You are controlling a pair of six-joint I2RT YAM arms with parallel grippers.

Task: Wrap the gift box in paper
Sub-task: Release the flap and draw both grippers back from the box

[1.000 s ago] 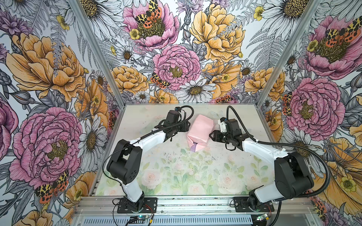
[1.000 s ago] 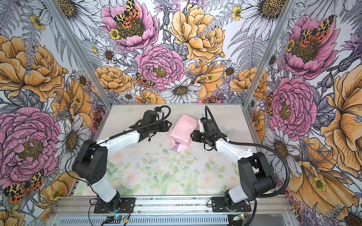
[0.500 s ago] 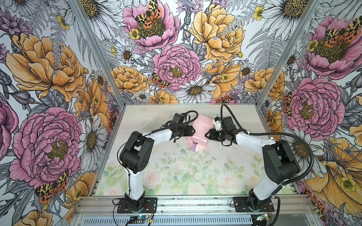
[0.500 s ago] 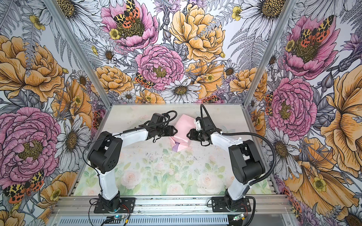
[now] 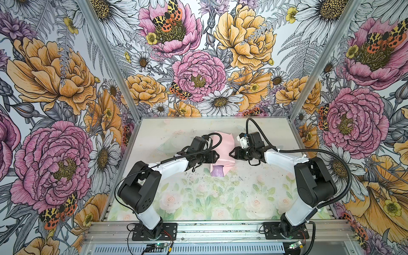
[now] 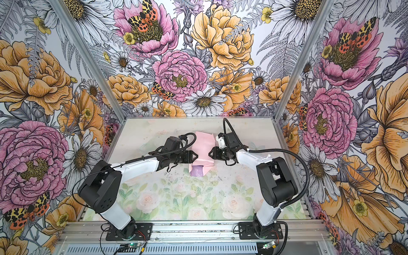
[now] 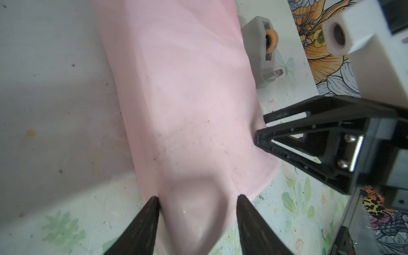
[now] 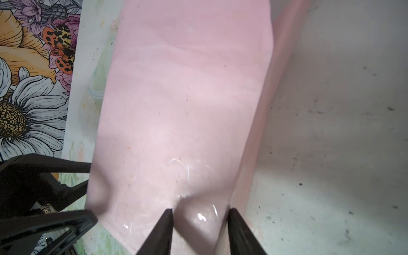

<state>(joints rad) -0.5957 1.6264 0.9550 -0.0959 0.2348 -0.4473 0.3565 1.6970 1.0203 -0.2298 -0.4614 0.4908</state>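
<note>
The paper [image 5: 223,145] [image 6: 204,143] lies folded into a pale pink bundle at mid-table. A lilac flap [image 5: 217,171] sticks out at its near end. The gift box is hidden inside the bundle. My left gripper [image 5: 216,157] [image 6: 194,157] meets the bundle's left side. In the left wrist view its fingers [image 7: 152,205] pinch a bulge of paper [image 7: 187,88], with the gripper [image 7: 197,199] part open around it. My right gripper [image 5: 231,153] [image 6: 210,152] meets the right side. The right wrist view shows the gripper [image 8: 199,212] squeezing a glossy fold of paper [image 8: 187,88].
A small grey tape dispenser [image 7: 262,50] with an orange roll stands to the right of the bundle. The floral table mat [image 5: 198,198] stretches toward the front rail. The enclosure's flowered walls [image 5: 66,110] close in on three sides.
Both grippers have moved inward from either side and now press on the bundle's edges. The right arm's elbow has swung inward. The bundle has shifted slightly toward the front.
</note>
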